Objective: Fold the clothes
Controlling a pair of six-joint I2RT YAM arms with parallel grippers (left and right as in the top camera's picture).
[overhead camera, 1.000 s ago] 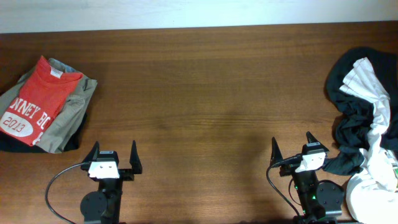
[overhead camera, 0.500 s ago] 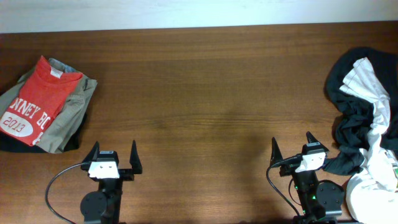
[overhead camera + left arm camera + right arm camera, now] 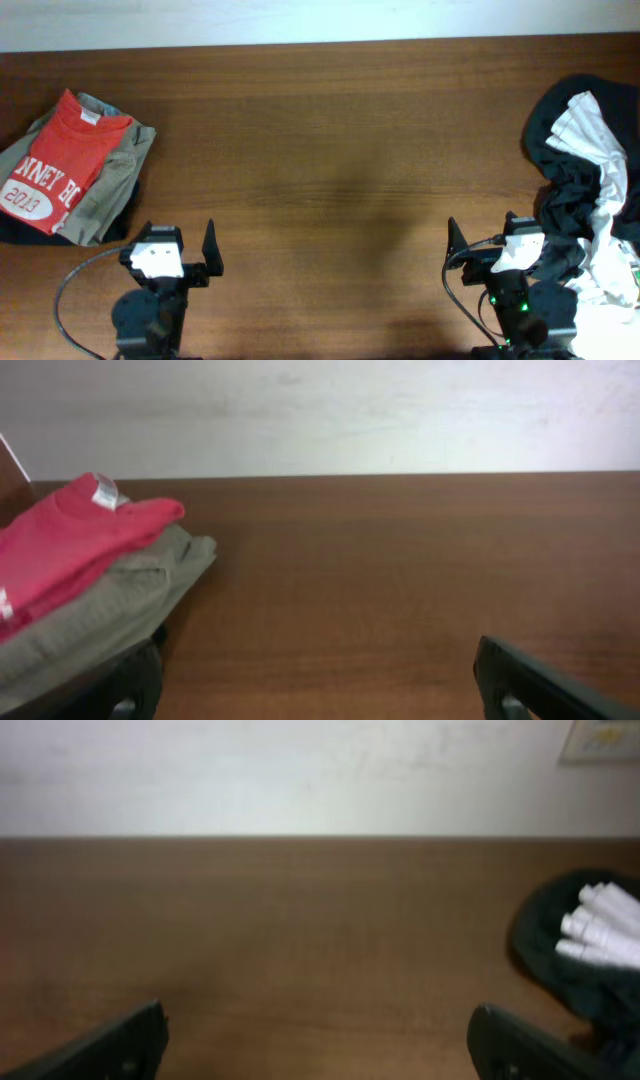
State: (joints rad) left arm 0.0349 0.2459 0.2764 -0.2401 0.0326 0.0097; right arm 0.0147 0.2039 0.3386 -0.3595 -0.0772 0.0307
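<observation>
Text (image 3: pixel 24 203) "2013" on red T-shirt (image 3: pixel 82 138) (clothes (image 3: pixel 588 135) heaped far right)

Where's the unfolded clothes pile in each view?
Overhead: clothes pile at the right edge.
Left wrist: not in view.
Right wrist: pile at the right edge, just below mid-height.
Shared landmark: the table meeting the white wall.

We see a folded red T-shirt (image 3: pixel 60 160) that lies on top of a khaki garment (image 3: pixel 110 188), at the left end of the wooden counter (image 3: pixel 330 130).
</observation>
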